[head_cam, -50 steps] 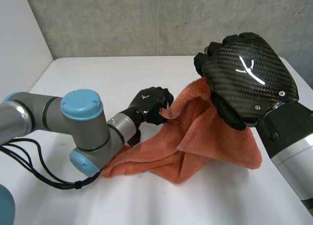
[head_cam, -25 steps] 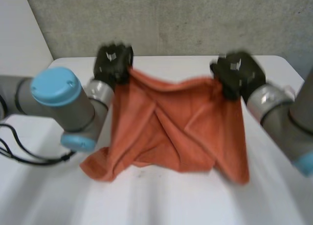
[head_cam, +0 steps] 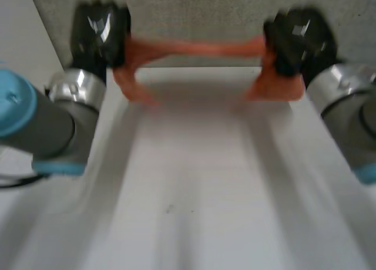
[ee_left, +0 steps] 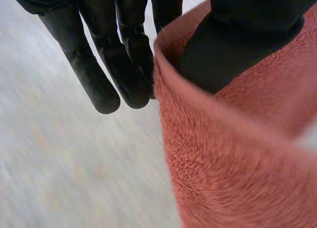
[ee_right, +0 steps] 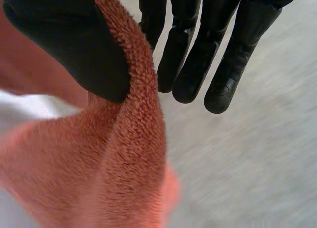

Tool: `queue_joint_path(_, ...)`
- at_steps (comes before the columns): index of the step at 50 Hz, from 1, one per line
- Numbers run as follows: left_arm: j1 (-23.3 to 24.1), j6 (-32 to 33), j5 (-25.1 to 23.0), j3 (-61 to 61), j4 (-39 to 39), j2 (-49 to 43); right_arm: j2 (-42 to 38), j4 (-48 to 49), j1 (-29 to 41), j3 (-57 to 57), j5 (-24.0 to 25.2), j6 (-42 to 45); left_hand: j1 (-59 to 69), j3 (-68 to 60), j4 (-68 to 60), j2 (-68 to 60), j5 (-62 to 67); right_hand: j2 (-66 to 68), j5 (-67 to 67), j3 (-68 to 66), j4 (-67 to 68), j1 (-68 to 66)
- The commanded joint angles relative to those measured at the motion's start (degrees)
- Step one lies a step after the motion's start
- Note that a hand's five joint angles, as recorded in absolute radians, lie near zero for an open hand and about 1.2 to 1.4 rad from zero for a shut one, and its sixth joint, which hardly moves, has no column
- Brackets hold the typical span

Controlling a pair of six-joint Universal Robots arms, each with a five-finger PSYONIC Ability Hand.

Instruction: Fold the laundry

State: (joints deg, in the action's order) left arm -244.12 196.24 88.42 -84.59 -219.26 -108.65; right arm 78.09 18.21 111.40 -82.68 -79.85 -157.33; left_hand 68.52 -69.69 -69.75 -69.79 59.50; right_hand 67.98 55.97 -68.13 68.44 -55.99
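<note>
Two hands hold the orange towel [head_cam: 200, 47] stretched taut in the air over the far end of the white table [head_cam: 194, 182]; the left hand [head_cam: 100, 32] pinches one end of its top edge between thumb and straight fingers [ee_left: 99, 84]; the right hand [head_cam: 299, 41] pinches the other end likewise; no fold shows yet, so laying it down and folding it likely both remain.

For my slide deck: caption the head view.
Left hand and right hand hold an orange towel stretched taut between them, high over the white table at its far edge.
</note>
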Motion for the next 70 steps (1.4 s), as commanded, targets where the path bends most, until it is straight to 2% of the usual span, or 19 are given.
queue_joint_path(1, 0.0, 0.8, -0.8, -13.3, 3.6, -5.9, -4.8, -8.7, 0.0, -10.5, 5.2, 0.7, 11.5, -10.3, -10.3, -10.2, 10.5, 12.0, 14.0, -11.9, 11.6, -24.0)
queue_joint_path(3, 0.0, 0.8, -0.8, -14.4, 3.8, -7.3, -8.9, -11.1, -0.7, -11.1, 5.0, 0.6, 11.5, -10.3, -10.3, -10.2, 10.5, 12.0, 14.0, -11.9, 11.6, -24.0)
queue_joint_path(10, 0.7, 0.6, -0.6, -16.0, 5.9, -7.5, -10.5, -14.2, -5.0, -12.3, 5.0, -0.6, 11.5, -10.3, -10.3, -10.2, 10.5, 10.6, 12.6, -10.4, 10.1, -22.6)
queue_joint_path(11, 0.7, 0.6, -0.6, -16.0, 5.9, -7.5, -10.5, -14.1, -5.3, -13.2, 5.1, -1.5, 11.5, -10.3, -10.3, -10.2, 10.5, 1.7, 3.8, -1.6, 1.3, -13.7)
queue_joint_path(12, 0.8, 0.5, -0.5, -16.0, 6.2, -6.8, -10.5, -14.1, -5.3, -13.2, 5.1, -1.5, 11.5, -10.3, -10.3, -10.2, 10.5, 1.7, 3.7, -1.5, 1.2, -13.6)
queue_joint_path(13, 1.0, 0.4, -0.5, -16.1, 6.4, -6.0, -10.3, -13.7, -5.6, -14.1, 5.1, -3.1, 11.5, -10.3, -10.3, -10.2, 10.5, -8.3, -6.3, 8.5, -8.8, -3.6)
queue_joint_path(14, 1.0, 0.4, -0.5, -16.1, 6.4, -6.0, -10.3, -13.7, -5.6, -14.1, 5.1, -3.2, 11.5, -10.3, -10.3, -10.2, 10.5, -8.4, -6.4, 8.6, -8.9, -3.5)
queue_joint_path(16, 1.2, 0.5, -0.4, -16.4, 6.5, -4.6, -9.9, -12.5, -6.1, -15.8, 5.1, -7.7, 11.5, -10.3, -10.3, -10.2, 10.5, -22.3, -20.3, 22.5, -22.8, 10.4)
queue_joint_path(17, 1.2, 0.5, -0.4, -16.4, 6.5, -4.6, -9.9, -12.5, -6.1, -15.9, 5.1, -7.7, 11.5, -10.3, -10.3, -10.2, 10.5, -22.4, -20.4, 22.5, -22.9, 10.4)
queue_joint_path(19, 1.2, 0.5, -0.3, -16.7, 6.5, -4.3, -8.6, -11.8, -7.0, -18.5, 5.0, -12.9, 11.5, -10.3, -10.3, -10.2, 10.5, -37.8, -35.8, 38.0, -38.3, 25.8)
queue_joint_path(23, 1.1, 0.5, -0.2, -16.9, 6.5, -4.3, -4.2, -11.1, -7.8, -22.2, 5.1, -17.8, 11.5, -10.3, -10.3, -10.2, 10.5, -41.1, -39.1, 41.2, -41.5, 29.1)
queue_joint_path(30, 0.0, 0.5, -0.1, -17.2, 6.4, -4.5, 7.6, -9.7, -10.8, -30.8, 4.6, -21.9, 11.5, -10.3, -10.3, -10.2, 10.5, -35.9, -33.9, 36.0, -36.4, 23.9)
queue_joint_path(35, -1.5, 0.5, 0.0, -16.5, 5.9, -5.0, 13.7, -11.1, -12.0, -34.8, 4.8, -22.3, 11.5, -10.3, -10.3, -10.2, 10.5, -30.5, -28.5, 30.6, -31.0, 18.5)
queue_joint_path(39, -2.3, 0.1, -0.1, -16.0, 5.8, -5.2, 15.7, -12.7, -12.2, -37.0, 5.3, -22.5, 11.5, -10.3, -10.3, -10.2, 10.5, -30.1, -28.1, 30.3, -30.6, 18.2)
queue_joint_path(44, -3.0, -0.1, -0.2, -15.7, 5.7, -5.3, 15.3, -13.5, -11.6, -38.1, 6.0, -22.9, 11.5, -10.3, -10.3, -10.2, 10.5, -30.1, -28.1, 30.3, -30.6, 18.2)
queue_joint_path(51, -3.0, -0.1, -0.2, -15.8, 5.6, -5.3, 7.0, -12.5, -9.8, -36.8, 5.1, -22.1, 11.5, -10.3, -10.3, -10.2, 10.5, -27.6, -25.6, 27.8, -28.1, 15.6)
queue_joint_path(61, -3.0, -0.1, -0.3, -16.0, 5.6, -5.4, 0.6, -9.0, -6.9, -34.9, 4.9, -22.1, 11.5, -10.3, -10.3, -10.2, 10.5, -27.3, -25.3, 27.4, -27.7, 15.3)
queue_joint_path(70, -3.0, -0.1, -0.3, -16.0, 5.6, -5.7, -4.0, -4.2, -4.4, -33.3, 1.6, -22.0, 11.5, -10.3, -10.3, -10.2, 10.5, -21.9, -19.9, 22.1, -22.4, 9.9)
